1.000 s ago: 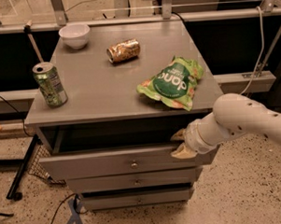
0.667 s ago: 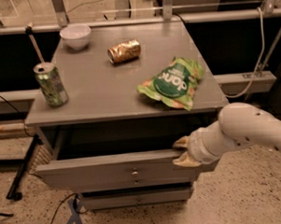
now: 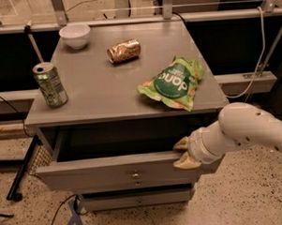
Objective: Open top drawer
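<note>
Since the top drawer [image 3: 111, 172] already sits part-way out of the cabinet [image 3: 126, 105], its front at 6 o'clock of the grey top and a dark gap open behind it, I read the step in hand as the pull itself, roughly half done.

The gripper [image 3: 184, 153] is at the 3 o'clock end of the drawer front, not on the knob [image 3: 135, 174]. Its fingers look closed down on the front's top edge, one tip inside the box and one on the face. It holds nothing else.

To do it well:
- The grip is off-centre, so the drawer may rack. Pull straight toward 6 o'clock, in line with the runners, with no sideways load.
- Hold the wrist level, or the tips may ride up off the edge.
- Go slow and steady, since a jolt could tip the upright can.
- Stop short of full travel so the box stays on its runners.

Count, big to small:
- 1 cabinet
- 1 arm [image 3: 245, 128], entering from 3 o'clock
- 1 top drawer, plus what look like 2 lower fronts [image 3: 135, 199] under it, mostly hidden
- 1 chip bag [image 3: 175, 82], green, at 3 o'clock on the top
- 2 cans: the green can [image 3: 49, 84] upright at 9 o'clock, the brown can [image 3: 124, 50] on its side at 12
- 1 bowl [image 3: 75, 35], white, at 11 o'clock
- 3 knobs visible, the second just below the first
</note>
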Robot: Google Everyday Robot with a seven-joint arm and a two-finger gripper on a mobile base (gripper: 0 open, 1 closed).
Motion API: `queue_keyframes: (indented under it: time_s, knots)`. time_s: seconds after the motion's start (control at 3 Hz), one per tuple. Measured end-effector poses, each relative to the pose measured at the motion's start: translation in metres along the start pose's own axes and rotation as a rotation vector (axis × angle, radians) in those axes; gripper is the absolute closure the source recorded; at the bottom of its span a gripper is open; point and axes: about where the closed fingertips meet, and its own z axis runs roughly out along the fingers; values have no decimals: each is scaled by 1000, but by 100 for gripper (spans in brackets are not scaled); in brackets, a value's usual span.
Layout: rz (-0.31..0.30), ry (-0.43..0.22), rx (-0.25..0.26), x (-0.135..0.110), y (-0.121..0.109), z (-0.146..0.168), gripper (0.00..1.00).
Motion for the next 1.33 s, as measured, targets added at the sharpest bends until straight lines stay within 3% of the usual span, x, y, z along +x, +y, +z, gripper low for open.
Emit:
queue_keyframes:
  time_s: [0.33,1.0,1.33]
  knots:
    - [6,-7,-1,4,27,-3,100]
    - [10,-10,-1,3,34,-7,100]
    - [25,-18,1,9,65,-10,100]
